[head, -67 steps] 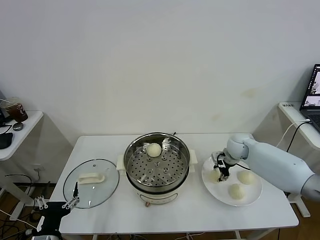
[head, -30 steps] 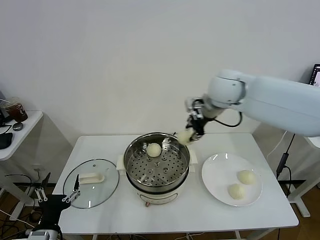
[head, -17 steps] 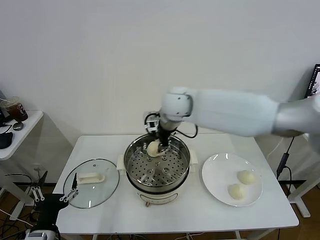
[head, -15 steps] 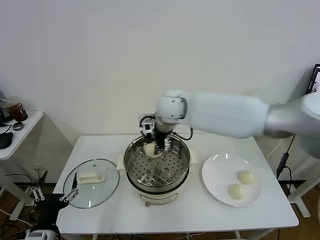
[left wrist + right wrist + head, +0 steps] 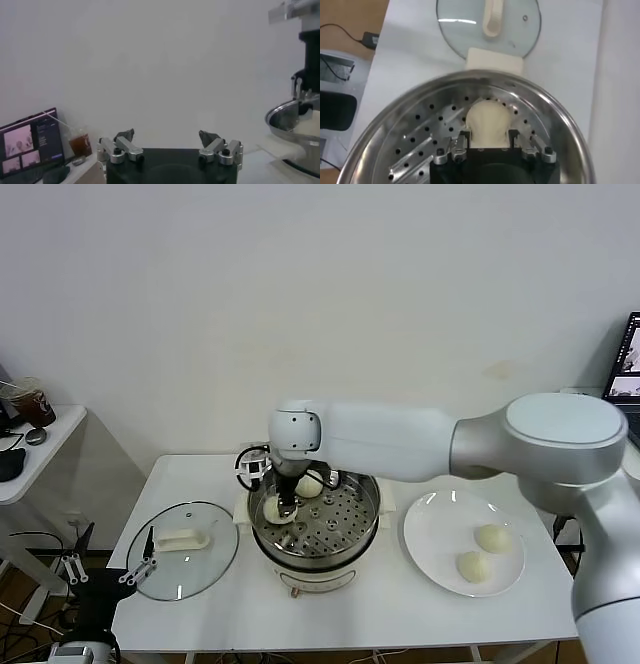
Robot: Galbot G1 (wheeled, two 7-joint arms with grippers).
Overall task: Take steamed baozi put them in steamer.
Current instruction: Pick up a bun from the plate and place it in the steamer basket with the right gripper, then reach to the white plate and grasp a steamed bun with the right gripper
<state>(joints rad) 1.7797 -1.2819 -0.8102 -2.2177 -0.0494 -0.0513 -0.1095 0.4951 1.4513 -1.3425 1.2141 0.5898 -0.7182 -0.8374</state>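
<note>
The right gripper (image 5: 487,141) is closed on a small, smooth, cream-white baozi (image 5: 488,120) low inside the shiny perforated steel steamer (image 5: 350,514). It looks soft and light, best pinched gently across its sides. The left gripper (image 5: 170,145) hangs parked, fingers spread.

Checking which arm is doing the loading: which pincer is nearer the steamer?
Right. The right pincer is inside the steamer, closed on a baozi at its left side. The left pincer waits open, low beyond the table's left edge, past the glass lid.
</note>
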